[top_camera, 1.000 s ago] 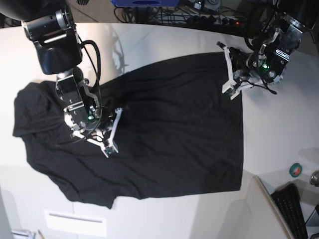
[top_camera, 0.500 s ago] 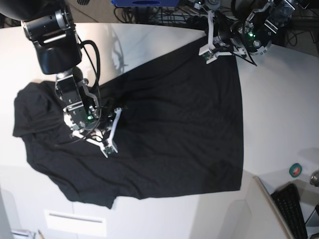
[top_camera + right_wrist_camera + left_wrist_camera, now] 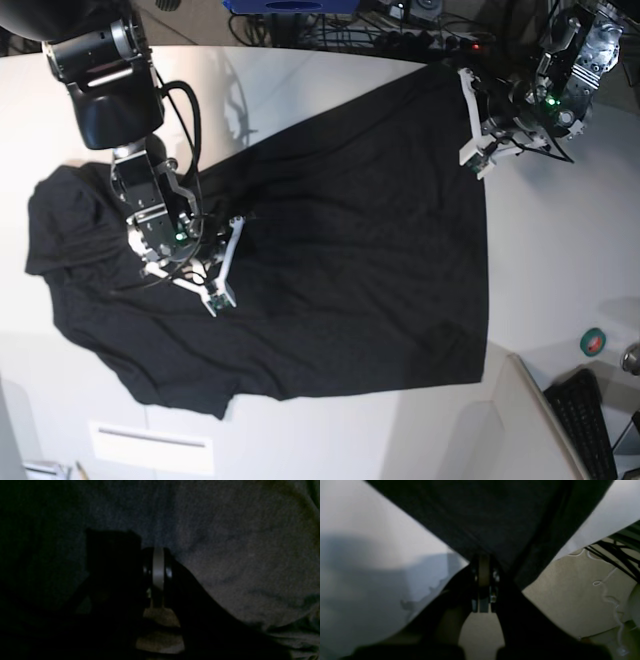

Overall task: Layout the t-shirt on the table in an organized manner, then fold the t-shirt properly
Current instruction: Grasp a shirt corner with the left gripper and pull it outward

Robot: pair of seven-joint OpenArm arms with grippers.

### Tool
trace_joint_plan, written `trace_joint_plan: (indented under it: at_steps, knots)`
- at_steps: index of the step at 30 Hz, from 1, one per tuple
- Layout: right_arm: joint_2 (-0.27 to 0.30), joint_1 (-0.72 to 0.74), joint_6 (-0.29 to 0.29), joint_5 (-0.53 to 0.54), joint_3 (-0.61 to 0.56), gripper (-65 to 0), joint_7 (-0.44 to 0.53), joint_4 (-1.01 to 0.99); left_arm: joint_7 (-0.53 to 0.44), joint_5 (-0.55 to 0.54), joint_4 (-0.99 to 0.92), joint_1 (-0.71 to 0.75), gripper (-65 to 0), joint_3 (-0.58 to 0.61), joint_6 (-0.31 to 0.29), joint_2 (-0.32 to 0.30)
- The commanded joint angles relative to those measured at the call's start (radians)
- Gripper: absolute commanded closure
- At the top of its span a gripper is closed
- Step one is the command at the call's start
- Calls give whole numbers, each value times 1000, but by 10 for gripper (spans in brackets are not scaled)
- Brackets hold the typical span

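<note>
The t-shirt lies spread over most of the table, a big black sheet filling the middle of the base view, with no print showing on the side facing up. Its right-hand edge runs fairly straight down toward the lower right, and the bottom edge is tidy too. The left part is another matter: it is bunched and rumpled at the left of the frame, with folds piled near the edge, and a loose flap hangs at the lower left.

The left gripper sits at the upper right of the base view, its fingers pressed together on the shirt's top corner; its wrist view shows the cloth fanning out from the pinch, with the table's rim and the floor just beyond. The right gripper is at centre left, its fingers closed and, in its dark wrist view, seemingly nipping a fold of the fabric, though I can't be certain how much it has hold of.

What worries me is that corner so close to the far edge: a pull further that way could drag the cloth off the table. If the two arms pull against each other, the thin pinch could slip, and any slack would add to the wrinkles on the left instead of smoothing them.
</note>
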Motion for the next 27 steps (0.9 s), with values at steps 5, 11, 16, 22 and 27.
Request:
trace_joint_plan:
  at_steps: [5, 11, 16, 22, 27]
  knots:
    - [3, 17, -7, -1, 3, 0, -2, 9, -6, -5, -103, -66, 0, 93, -4, -3]
    - [3, 17, -7, -1, 3, 0, -2, 9, -6, -5, -94, -66, 0, 190, -4, 3]
    - [3, 17, -7, -1, 3, 0, -2, 9, -6, -5, -83, -63, 0, 248, -4, 0]
    - [3, 17, -7, -1, 3, 0, -2, 9, -6, -5, -80, -40, 0, 277, -4, 0]
    - [3, 17, -7, -1, 3, 0, -2, 9, -6, -5, -88, -43, 0, 302, -4, -5]
